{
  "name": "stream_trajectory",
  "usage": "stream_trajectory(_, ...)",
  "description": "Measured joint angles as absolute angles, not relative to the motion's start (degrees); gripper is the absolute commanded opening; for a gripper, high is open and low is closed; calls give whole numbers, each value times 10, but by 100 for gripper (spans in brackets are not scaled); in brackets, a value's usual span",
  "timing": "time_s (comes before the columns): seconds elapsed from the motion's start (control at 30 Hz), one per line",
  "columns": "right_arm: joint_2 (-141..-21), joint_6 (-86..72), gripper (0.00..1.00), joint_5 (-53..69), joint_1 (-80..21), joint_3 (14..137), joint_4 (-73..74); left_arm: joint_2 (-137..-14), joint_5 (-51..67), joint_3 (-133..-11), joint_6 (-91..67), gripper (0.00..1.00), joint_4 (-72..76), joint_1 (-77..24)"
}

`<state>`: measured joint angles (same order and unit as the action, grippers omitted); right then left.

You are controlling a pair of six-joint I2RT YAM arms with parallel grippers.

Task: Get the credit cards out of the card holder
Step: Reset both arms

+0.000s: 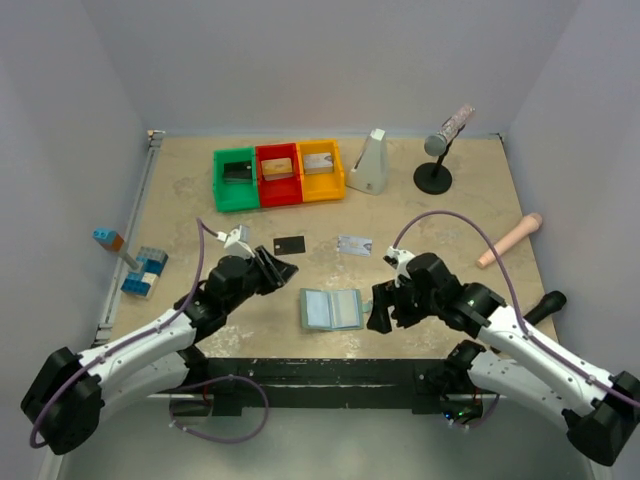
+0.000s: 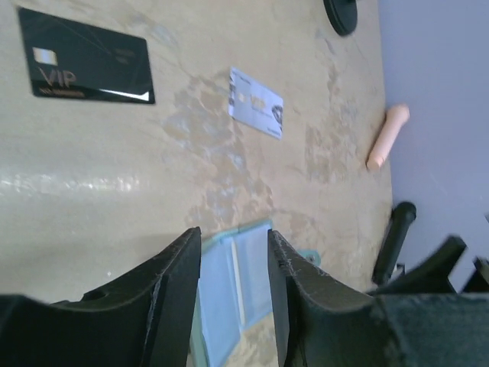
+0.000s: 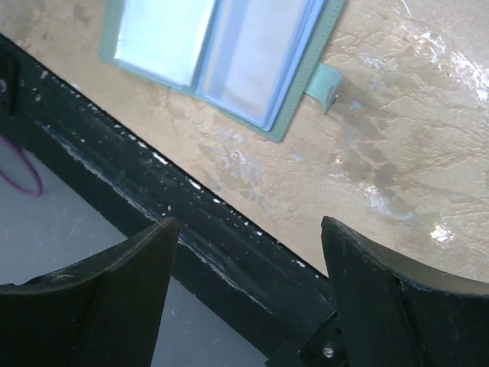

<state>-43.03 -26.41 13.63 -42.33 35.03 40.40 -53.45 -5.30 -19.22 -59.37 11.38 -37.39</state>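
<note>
- The step in hand is judged not to be the last one. The black card (image 2: 84, 65) and the silver-grey card (image 2: 256, 103) are both seen lying flat on the table (image 1: 180, 215), apart from each other and beyond the card holder (image 1: 331, 309); no card edge is seen in the pockets (image 3: 164, 34), though their inside is not fully shown.
- The card holder is laid open near the front edge of the table, between the two grippers; its snap tab (image 3: 328, 84) is stretched out to one side.
- The left gripper (image 2: 233, 237) is held over the table with its jaws parted and nothing between them; the card holder is only seen through the gap, on the table beneath, and is not touched.
- The right gripper (image 3: 248, 229) is spread wide and is empty; it is placed just beside the tab side of the card holder, over the table's front edge.
- For the next move, probably a reach of the right arm toward the silver-grey card is called for. If a card is hidden in a sleeve, the cover must be pinned by one gripper while the card's edge is pinched by the other.
- The cards are thin, stiff and glossy; gold "VIP" lettering is carried on the black one, faint print on the silver-grey one.
- The holder's cover is grey-green and looks soft; the sleeves are pale blue and smooth. The table is tan, mottled like stone, with a slight sheen.
</note>
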Motion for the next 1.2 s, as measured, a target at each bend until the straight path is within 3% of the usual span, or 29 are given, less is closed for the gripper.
stream_trajectory(0.17, -497, -284, 78, 98, -423, 339, 368, -486, -64, -182, -576, 43, 60, -452)
stream_trajectory(0.43, -634, -316, 74, 54, -420, 341, 294, -558, -47, -168, -562, 41, 57, -533)
stream_trajectory(0.8, -714, -339, 72, 34, -419, 357, 254, -539, -43, -167, -544, 42, 57, -552)
stream_trajectory(0.93, -716, -339, 73, 24, -418, 358, 253, -504, -64, -161, -544, 49, 36, -552)
stream_trajectory(1.2, -626, -339, 76, 4, -416, 352, 266, -403, -158, -168, -587, 75, -127, -545)
